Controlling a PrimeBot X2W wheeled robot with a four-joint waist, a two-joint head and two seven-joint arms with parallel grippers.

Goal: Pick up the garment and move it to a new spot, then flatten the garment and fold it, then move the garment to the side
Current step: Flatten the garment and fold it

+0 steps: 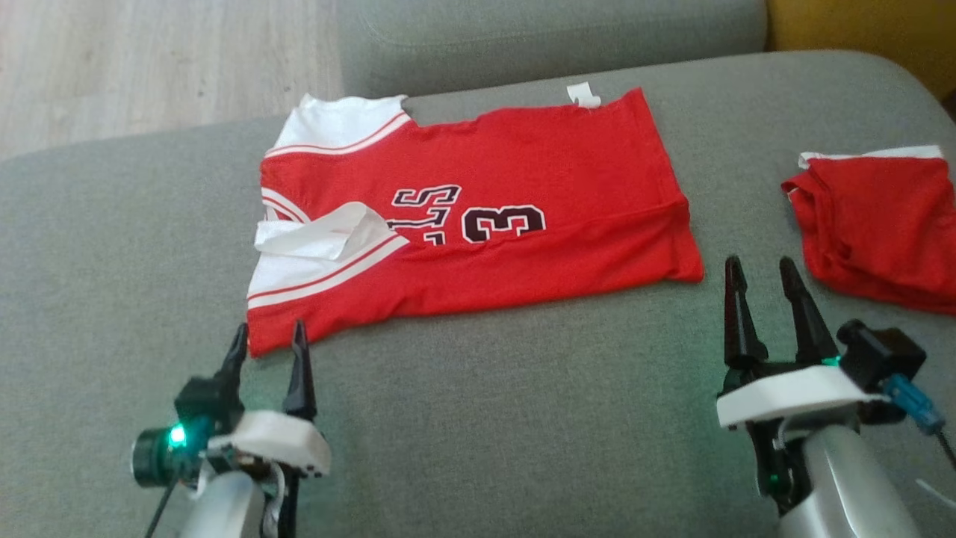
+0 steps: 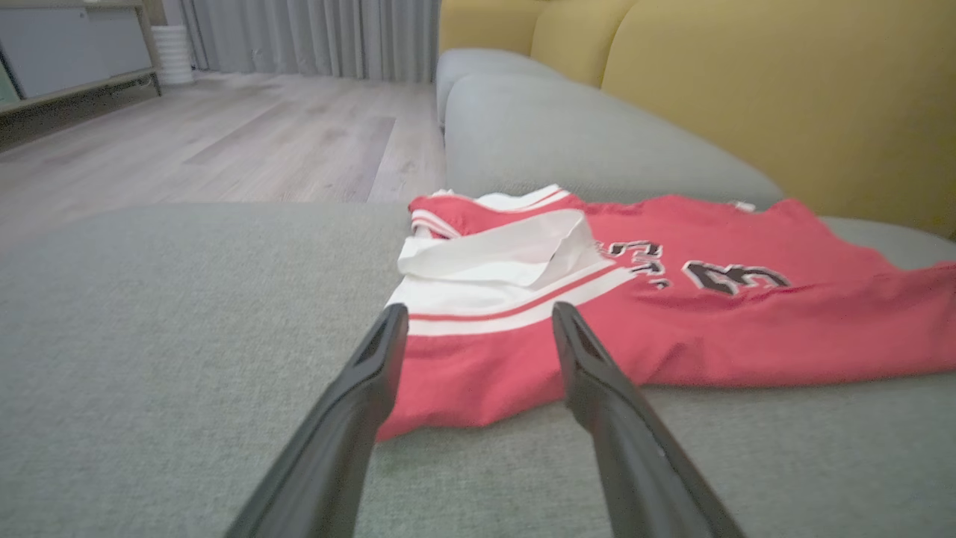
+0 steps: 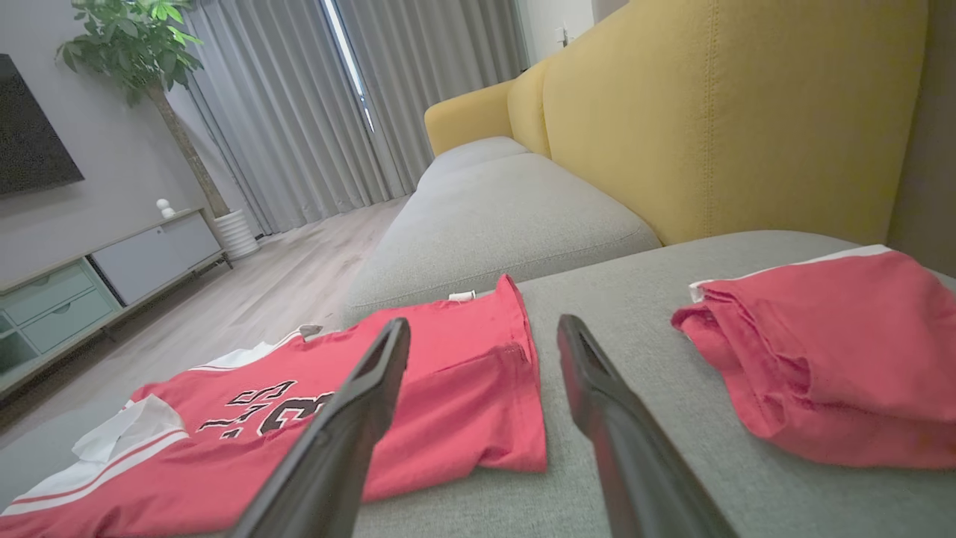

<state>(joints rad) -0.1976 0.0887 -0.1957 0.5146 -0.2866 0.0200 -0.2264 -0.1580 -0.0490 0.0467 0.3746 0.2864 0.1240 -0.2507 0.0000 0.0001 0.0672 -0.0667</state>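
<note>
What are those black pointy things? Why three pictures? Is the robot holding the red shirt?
Those black points are the fingers of a robot's two claws. One picture comes from a camera on its head, looking down: the left claw is at the lower left, the right claw at the lower right. The other two come from cameras on its wrists, each looking along that claw's fingers. On the grey sofa cushion lies a red jersey with white trim, spread fairly flat. To its right sits a second red garment, bundled up. Both claws are open and hold nothing.
</note>
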